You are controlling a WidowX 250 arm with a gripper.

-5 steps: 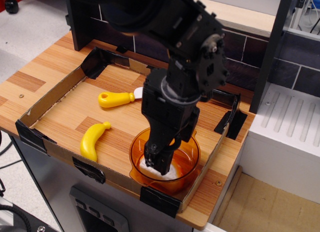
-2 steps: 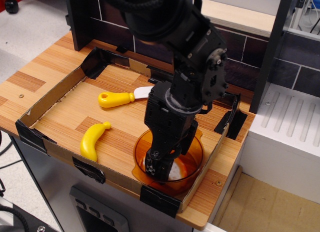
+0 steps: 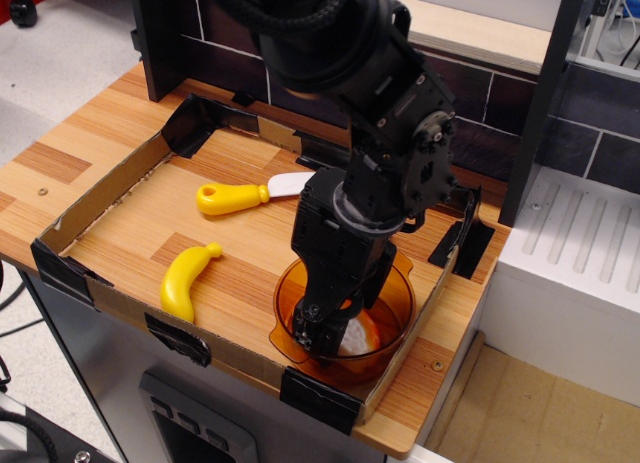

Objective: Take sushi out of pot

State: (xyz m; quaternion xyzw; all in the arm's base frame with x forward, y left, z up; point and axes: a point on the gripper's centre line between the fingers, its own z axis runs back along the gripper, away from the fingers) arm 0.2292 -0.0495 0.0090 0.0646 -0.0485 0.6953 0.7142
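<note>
Grasp step: gripper [image 3: 322,333] down inside the pot [image 3: 392,328] at the sushi [image 3: 357,338], grip state indeterminable; next likely a firm pinch, then straight lift clear of rim.

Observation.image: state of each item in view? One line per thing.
sushi: inside the pot, mostly hidden by the gripper.
pot: upright in the front right corner of the tray.
gripper: lowered into the pot at the sushi; can't tell whether it is closed on it.
banana: lying flat in the tray, untouched.
toy knife: lying flat in the tray, yellow handle to the left.
cardboard tray: on the wooden table.
</note>
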